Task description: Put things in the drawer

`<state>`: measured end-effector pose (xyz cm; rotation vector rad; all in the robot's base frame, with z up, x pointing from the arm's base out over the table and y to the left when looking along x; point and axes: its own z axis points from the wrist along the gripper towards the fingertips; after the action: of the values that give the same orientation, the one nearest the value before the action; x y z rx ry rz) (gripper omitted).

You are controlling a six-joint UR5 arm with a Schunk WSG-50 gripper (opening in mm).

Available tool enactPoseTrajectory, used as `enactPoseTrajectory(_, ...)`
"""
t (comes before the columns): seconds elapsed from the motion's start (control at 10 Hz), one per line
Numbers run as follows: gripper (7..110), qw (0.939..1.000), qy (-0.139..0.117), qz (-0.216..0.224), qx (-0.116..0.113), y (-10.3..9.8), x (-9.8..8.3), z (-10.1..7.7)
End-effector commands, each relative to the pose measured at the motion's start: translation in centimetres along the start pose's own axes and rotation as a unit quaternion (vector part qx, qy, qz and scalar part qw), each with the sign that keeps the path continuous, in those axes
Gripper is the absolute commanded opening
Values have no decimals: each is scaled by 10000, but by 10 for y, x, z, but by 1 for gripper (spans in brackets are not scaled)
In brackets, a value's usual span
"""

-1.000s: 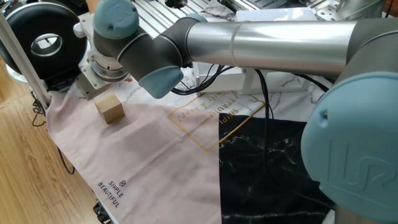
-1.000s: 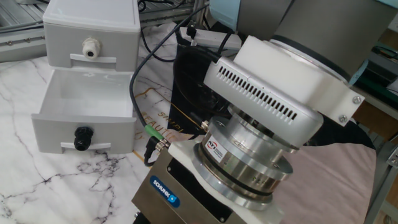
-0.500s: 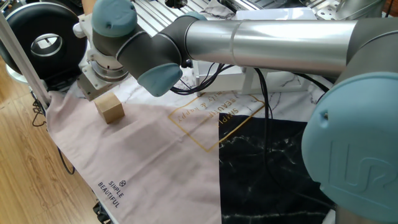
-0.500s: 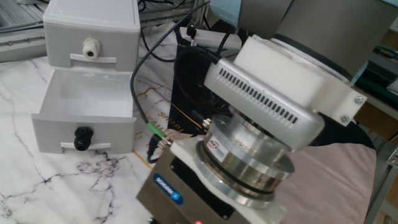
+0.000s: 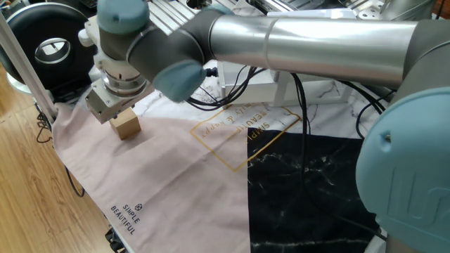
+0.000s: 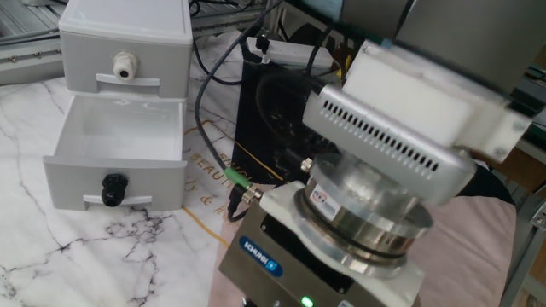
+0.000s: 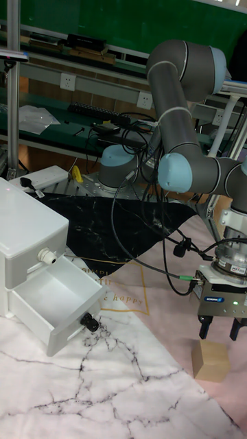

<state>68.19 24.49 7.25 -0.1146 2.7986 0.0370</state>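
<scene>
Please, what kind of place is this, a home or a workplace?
Most likely a robotics lab or workshop, not a home. A large industrial robot arm works at the table, shelves with wall sockets and loose cables stand behind it, and the white drawer cabinet looks like a test prop.

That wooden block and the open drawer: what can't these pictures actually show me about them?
- Wooden block: absent from the other fixed view, where the arm's wrist fills the foreground.
- End effector: fingertips cut off by the bottom edge in the other fixed view, hidden behind its own body in one fixed view.
- Open drawer: its floor is partly hidden by its front wall.
- Upper drawer: shut, contents unseen.
</scene>
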Motion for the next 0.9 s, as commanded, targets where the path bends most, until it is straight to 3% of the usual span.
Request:
enactPoseTrajectory(0.0, 66, 9998, -36, -43, -191, 5, -3, 5)
enactPoseTrajectory(0.3, 66, 9997, -233, 50, 13, -6, 1, 26)
enactPoseTrajectory(0.4, 88, 9994, -324, -7, 108, -13, -2, 27)
enactPoseTrajectory(0.6, 88, 9989, -436, 85, -119, 2, -10, 23)
enactPoseTrajectory(0.8, 88, 9983, -494, 298, -82, -1, -8, 27)
